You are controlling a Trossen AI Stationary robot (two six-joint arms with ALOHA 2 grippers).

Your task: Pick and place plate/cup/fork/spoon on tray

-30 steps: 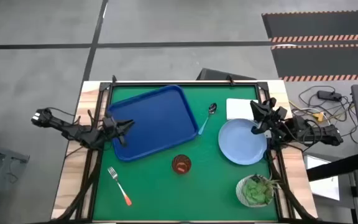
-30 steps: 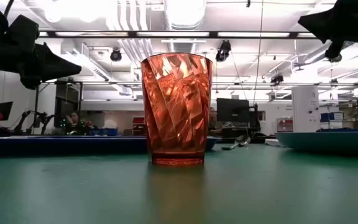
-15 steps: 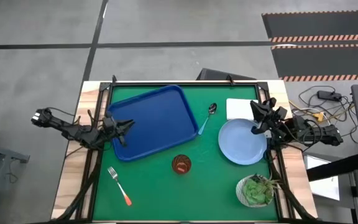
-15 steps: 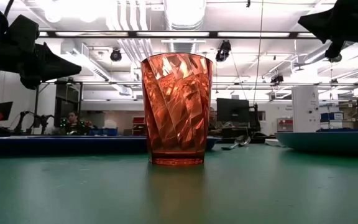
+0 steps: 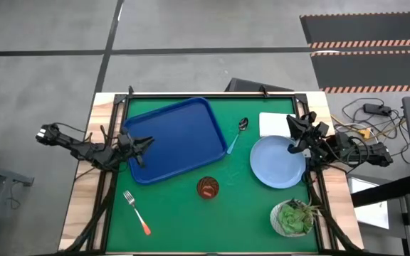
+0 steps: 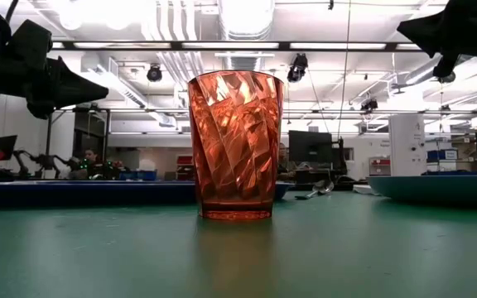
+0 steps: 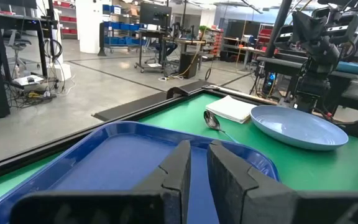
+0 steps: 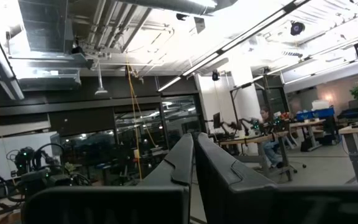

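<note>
The dark-blue tray (image 5: 171, 139) lies at the table's far left. The light-blue plate (image 5: 277, 161) lies at the right. The spoon (image 5: 236, 133) lies between them, bowl toward the far edge. The red-brown cup (image 5: 208, 188) stands upright near the middle, large in the low view (image 6: 236, 145). The orange-handled fork (image 5: 137, 212) lies at the near left. My left gripper (image 5: 148, 142) is shut, above the tray's left rim. My right gripper (image 5: 292, 147) is shut, above the plate's right rim, and touches nothing.
A white rectangular block (image 5: 275, 124) lies beyond the plate at the far right. A green potted plant (image 5: 293, 217) stands at the near right corner. Open green table shows between the cup and the plant.
</note>
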